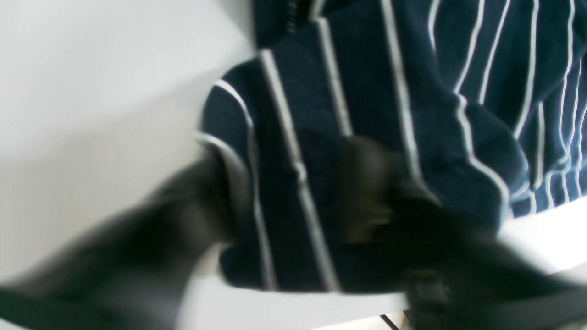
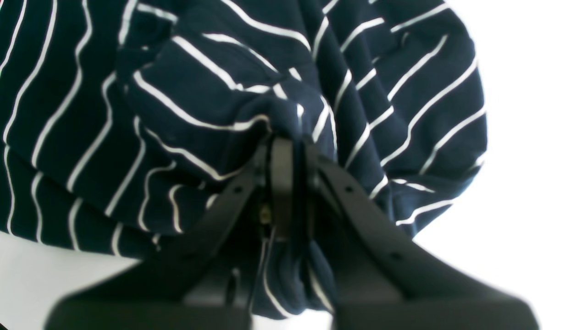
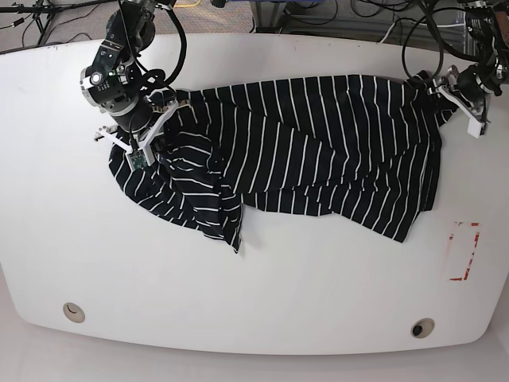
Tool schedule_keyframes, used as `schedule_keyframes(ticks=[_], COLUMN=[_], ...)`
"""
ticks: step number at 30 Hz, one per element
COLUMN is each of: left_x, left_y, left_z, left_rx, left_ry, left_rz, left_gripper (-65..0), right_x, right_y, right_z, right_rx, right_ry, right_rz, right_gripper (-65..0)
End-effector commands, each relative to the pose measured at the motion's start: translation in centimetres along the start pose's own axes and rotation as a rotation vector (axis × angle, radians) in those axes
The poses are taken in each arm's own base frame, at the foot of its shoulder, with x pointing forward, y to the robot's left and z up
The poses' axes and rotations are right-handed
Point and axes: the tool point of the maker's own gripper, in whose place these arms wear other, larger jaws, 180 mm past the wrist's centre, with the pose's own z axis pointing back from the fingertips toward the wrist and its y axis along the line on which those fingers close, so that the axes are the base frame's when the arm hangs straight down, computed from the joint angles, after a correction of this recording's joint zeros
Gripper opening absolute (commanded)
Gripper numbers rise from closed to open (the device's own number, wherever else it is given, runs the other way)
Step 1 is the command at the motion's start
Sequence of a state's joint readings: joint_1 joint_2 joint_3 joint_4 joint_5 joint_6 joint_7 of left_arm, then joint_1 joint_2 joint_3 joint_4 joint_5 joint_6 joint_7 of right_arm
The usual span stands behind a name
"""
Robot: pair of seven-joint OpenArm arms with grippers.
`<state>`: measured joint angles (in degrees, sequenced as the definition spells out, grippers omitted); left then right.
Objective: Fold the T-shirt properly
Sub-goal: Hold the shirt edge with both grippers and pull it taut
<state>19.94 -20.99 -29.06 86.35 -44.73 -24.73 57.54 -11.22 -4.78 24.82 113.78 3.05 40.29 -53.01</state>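
— Where's the shirt lying?

— The soft dark T-shirt with thin white stripes [image 3: 318, 151] is spread rumpled across the far half of the white oval table [image 3: 238, 294]. It runs from one arm to the other, with a bunched fold hanging down towards the near side on the base camera's left.

— And the arm over there, on the camera's left?

— That's the right gripper [image 2: 293, 142], black plastic fingers. From its own wrist camera the jaws are pressed tight together, with a wad of striped cloth pinched between them. Fabric puckers up at the tips and some hangs down between the finger bases, so it has firm hold of the shirt. In the base view it sits at the shirt's edge nearest that arm.

— The other one?

— The left gripper [image 1: 293, 192] is at the opposite edge of the shirt, by the table's far corner on the camera's right. Its wrist picture is badly smeared. I can make out two dark fingers [image 1: 371, 183] set apart, one on either side of a rounded hump of striped cloth. Whether they're actually clamping it or just straddling it, I can't tell.

— Anything else on the table?

— A red rectangular outline [image 3: 464, 251] marked near the right-hand edge, well apart from the shirt.
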Motion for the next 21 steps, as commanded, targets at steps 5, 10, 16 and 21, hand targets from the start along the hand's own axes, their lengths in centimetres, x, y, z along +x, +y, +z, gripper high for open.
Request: schedule_keyframes(ticks=[5, 10, 16, 21], left_x=[-2.3, -1.8, 2.2, 5.8], left_y=[-0.2, -0.1, -0.3, -1.6], left_z=[-0.5, -0.2, 2.7, 5.4], left_rx=[0.007, 0.011, 0.046, 0.047], left_ry=[0.102, 0.085, -0.055, -0.192], left_rz=[-0.015, -0.016, -0.069, -0.102], left_gripper=[-65.0, -65.0, -65.0, -65.0], right_x=[1.2, 1.3, 1.7, 2.2], right_y=[-0.3, -0.3, -0.4, -1.6], right_z=[0.3, 0.3, 0.6, 1.5], right_rx=[-0.008, -0.009, -0.011, -0.057], right_ry=[-0.046, -0.047, -0.063, -0.084], right_rz=[0.002, 0.003, 0.004, -0.011], right_gripper=[-65.0, -65.0, -65.0, -65.0])
